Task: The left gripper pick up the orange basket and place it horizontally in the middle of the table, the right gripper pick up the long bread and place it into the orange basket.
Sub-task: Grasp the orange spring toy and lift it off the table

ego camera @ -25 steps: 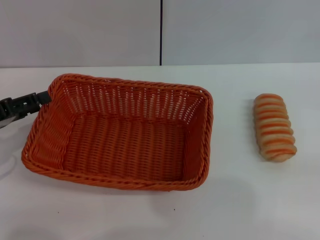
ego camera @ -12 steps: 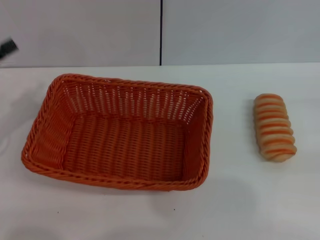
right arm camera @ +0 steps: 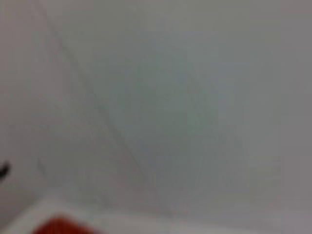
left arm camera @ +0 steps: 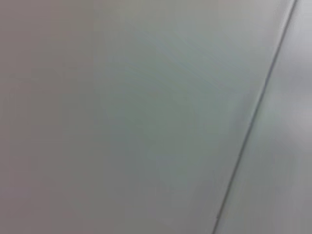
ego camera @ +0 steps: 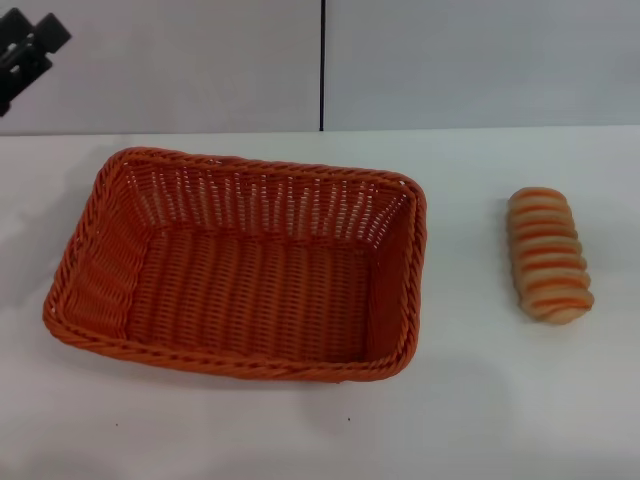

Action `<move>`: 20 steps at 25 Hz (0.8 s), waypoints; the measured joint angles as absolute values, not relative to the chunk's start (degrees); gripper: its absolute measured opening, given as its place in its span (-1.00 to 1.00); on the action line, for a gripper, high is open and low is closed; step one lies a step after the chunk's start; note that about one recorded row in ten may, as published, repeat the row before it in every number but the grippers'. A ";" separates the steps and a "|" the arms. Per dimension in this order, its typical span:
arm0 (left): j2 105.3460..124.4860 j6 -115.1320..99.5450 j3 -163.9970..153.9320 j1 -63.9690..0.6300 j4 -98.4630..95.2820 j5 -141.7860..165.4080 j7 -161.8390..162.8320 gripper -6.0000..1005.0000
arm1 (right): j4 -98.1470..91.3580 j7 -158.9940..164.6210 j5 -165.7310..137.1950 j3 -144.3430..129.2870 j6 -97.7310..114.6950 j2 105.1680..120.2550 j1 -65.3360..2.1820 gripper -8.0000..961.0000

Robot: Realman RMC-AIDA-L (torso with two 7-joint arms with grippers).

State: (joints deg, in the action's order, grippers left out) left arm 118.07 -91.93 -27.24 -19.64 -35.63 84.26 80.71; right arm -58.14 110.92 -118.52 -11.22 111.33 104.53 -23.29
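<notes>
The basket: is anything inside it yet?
No. The basket shows only its bare woven floor. The bread lies apart on the table. Beneath the basket is hidden.

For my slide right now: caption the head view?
Empty orange basket on white table, striped bread beside it, left pincer raised.

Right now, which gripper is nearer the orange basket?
Left, as far as the views show. The left gripper is raised above and beyond the orange basket's far left corner, clear of it. The right gripper appears in no view, so its distance can't be judged.
</notes>
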 joint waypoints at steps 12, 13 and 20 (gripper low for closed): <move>118.21 -94.02 -27.10 -20.64 -32.19 84.09 78.15 0.59 | -56.80 111.62 -136.28 -22.87 108.82 103.16 -30.96 0.61; 118.20 -94.20 -27.13 -20.45 -31.84 84.07 78.14 0.59 | -55.99 111.62 -136.38 -23.12 107.74 103.26 -31.32 0.61; 118.13 -95.31 -27.16 -20.10 -29.21 84.02 76.49 0.59 | -47.74 111.28 -136.82 -28.63 98.59 103.36 -33.34 0.61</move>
